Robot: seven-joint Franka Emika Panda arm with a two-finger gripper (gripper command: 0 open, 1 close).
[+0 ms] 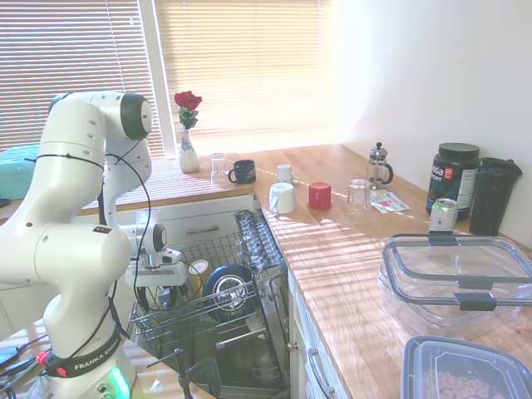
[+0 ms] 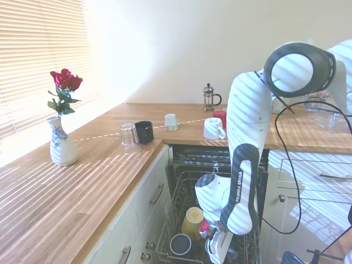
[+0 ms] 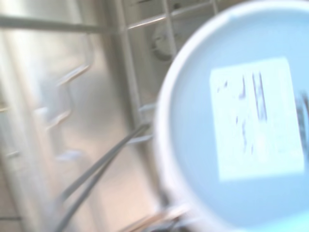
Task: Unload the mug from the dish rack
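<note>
Nearest the wrist lens, a round pale base bearing a white label [image 3: 251,121] fills much of the wrist view, blurred, with wire bars beside it; we cannot tell which vessel it belongs to. We see the claw [image 2: 217,248] lowered into the dish rack [image 2: 176,202] at its pulled-out end, and from neither exterior view can we tell whether it is apart, together, or clamped on anything. Just beside it, by the rack's edge nearest the cabinet fronts, stands the mug [image 2: 180,243], dull grey with a dark round face turned upward; whether the claw touches it we cannot tell. A yellow cup [image 2: 192,221] sits next along the same edge, toward the dishwasher opening, and a dark round dish [image 1: 229,287] leans in the rack on the claw's other side. Beyond the rack lies the worktop [image 1: 332,249]. Near its edge above the dishwasher we find a white mug [image 1: 282,198], a red cup [image 1: 319,195] and a clear glass [image 1: 358,195] in a row. Around the inner corner stand a glossy black mug [image 1: 243,171] and a tumbler [image 1: 218,166], with a small white cup [image 1: 284,173] nearby. A French press [image 1: 379,166] stands near the wall, and a vase with a red rose [image 1: 189,154] near the window edge. Clear lidded containers [image 1: 457,274] occupy the worktop's near end in the first exterior view.
</note>
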